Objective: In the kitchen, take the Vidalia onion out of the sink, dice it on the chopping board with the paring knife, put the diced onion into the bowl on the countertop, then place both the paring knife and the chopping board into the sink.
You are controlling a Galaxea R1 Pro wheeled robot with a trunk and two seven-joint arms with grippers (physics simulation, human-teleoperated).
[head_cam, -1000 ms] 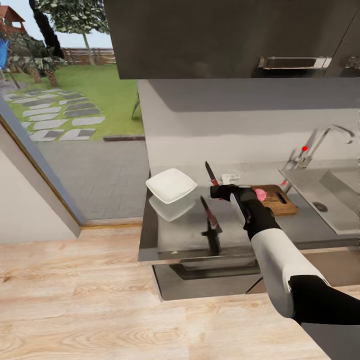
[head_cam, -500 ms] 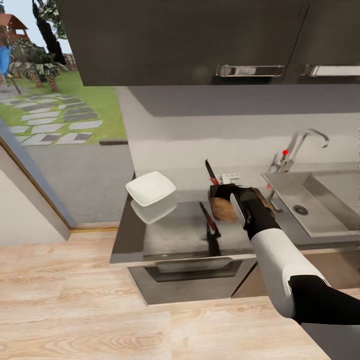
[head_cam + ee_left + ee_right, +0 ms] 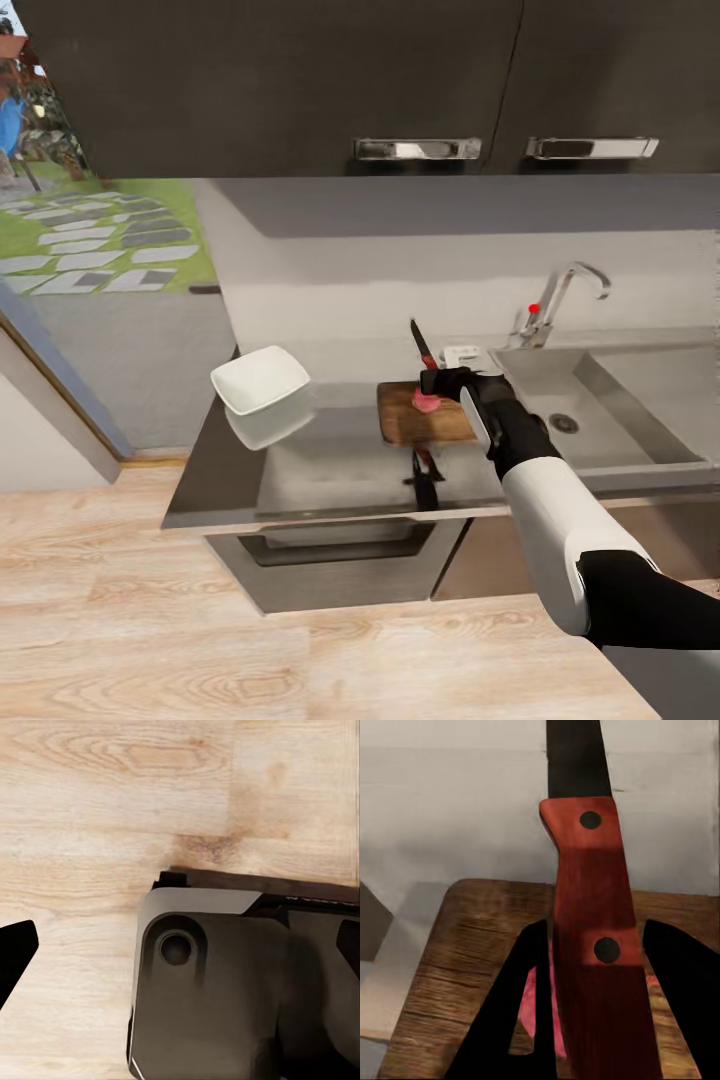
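Observation:
My right gripper (image 3: 438,381) is shut on the paring knife (image 3: 422,346), whose dark blade points up above the chopping board (image 3: 400,418). In the right wrist view the red handle (image 3: 592,945) sits between the black fingers (image 3: 514,1020) over the brown board (image 3: 465,945). A pink onion piece (image 3: 427,403) lies on the board just under the gripper and also shows beside the handle as a pink patch (image 3: 536,1009). The white bowl (image 3: 262,379) stands on the grey countertop (image 3: 330,450), left of the board. The steel sink (image 3: 640,400) with its chrome tap (image 3: 556,293) lies right of the board. My left gripper (image 3: 180,945) hangs open over the wooden floor.
Dark wall cabinets (image 3: 300,80) with metal handles hang above the counter. A glass door on the left gives onto a garden (image 3: 90,240). Light wood floor (image 3: 150,620) lies in front of the counter. The robot's dark base (image 3: 225,990) sits under the left gripper.
The camera has swung right, so the counter, bowl and sink sit further left in the picture. The board and onion piece now show beside the gripper. The knife stays held upright.

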